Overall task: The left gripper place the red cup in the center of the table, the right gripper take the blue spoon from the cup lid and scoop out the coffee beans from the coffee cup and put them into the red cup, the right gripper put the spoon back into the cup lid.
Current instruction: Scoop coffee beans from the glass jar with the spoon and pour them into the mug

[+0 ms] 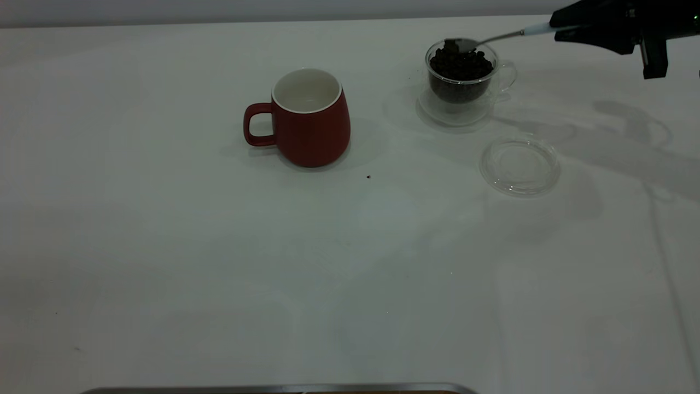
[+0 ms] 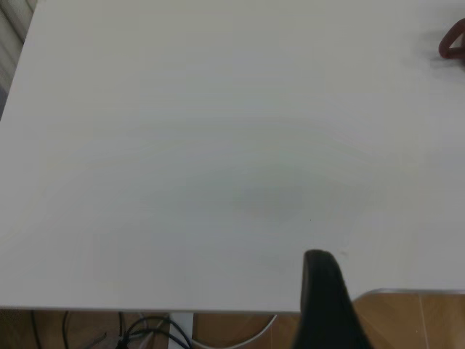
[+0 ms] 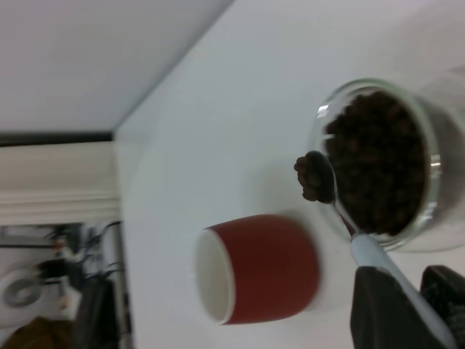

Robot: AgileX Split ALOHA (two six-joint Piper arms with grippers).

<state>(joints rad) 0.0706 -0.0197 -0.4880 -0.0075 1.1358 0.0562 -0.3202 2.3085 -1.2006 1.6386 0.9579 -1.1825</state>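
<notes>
Your right gripper (image 1: 569, 27), fingers clamped on the blue spoon (image 1: 500, 37) loaded over the coffee cup (image 1: 464, 82), must carry it left to the red cup (image 1: 309, 117).

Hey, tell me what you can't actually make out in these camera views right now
- Right gripper: exterior view cuts it off at the top right edge; the arm behind is unseen.
- Left gripper: left wrist view shows only one dark finger at the frame bottom.
- Red cup: its handle is hidden behind the body in the right wrist view.
- Dark speck on the table: too small to identify.
</notes>
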